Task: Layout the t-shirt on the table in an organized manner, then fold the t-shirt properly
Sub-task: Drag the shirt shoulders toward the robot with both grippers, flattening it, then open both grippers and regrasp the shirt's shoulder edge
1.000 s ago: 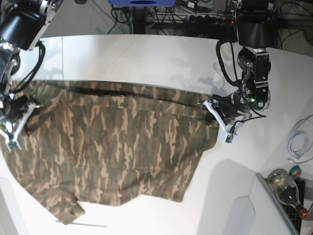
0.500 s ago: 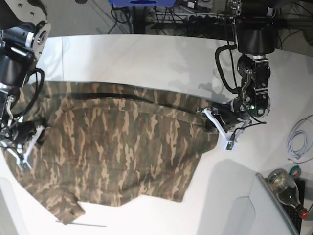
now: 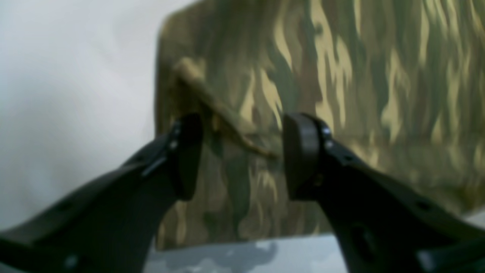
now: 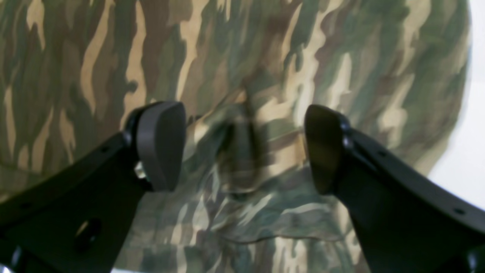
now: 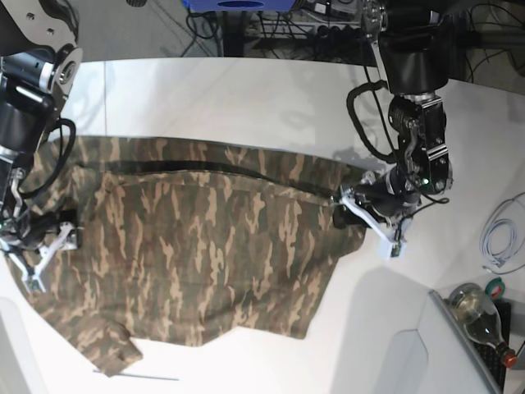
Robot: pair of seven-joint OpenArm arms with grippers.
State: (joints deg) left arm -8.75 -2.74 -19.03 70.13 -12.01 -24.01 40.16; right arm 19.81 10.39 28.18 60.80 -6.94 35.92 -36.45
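Observation:
The camouflage t-shirt (image 5: 205,238) lies spread across the white table (image 5: 246,90), with one sleeve bunched at the front left. My left gripper (image 5: 362,215) is at the shirt's right edge. In the left wrist view it (image 3: 242,155) is open, its fingers either side of a raised fold of the shirt (image 3: 379,76) near a corner, with table (image 3: 68,76) beside it. My right gripper (image 5: 39,253) is at the shirt's left edge. In the right wrist view it (image 4: 242,148) is open over a bunched wrinkle of the shirt (image 4: 265,45).
A glass bottle (image 5: 480,316) and a grey bin (image 5: 459,353) stand at the front right. A white cable (image 5: 500,238) lies at the right edge. A thin dark strip (image 5: 135,376) lies near the front sleeve. Cables run behind the table.
My right gripper has moved toward the table's front along the shirt's left edge. My left gripper has shifted slightly forward and inward onto the shirt's right edge.

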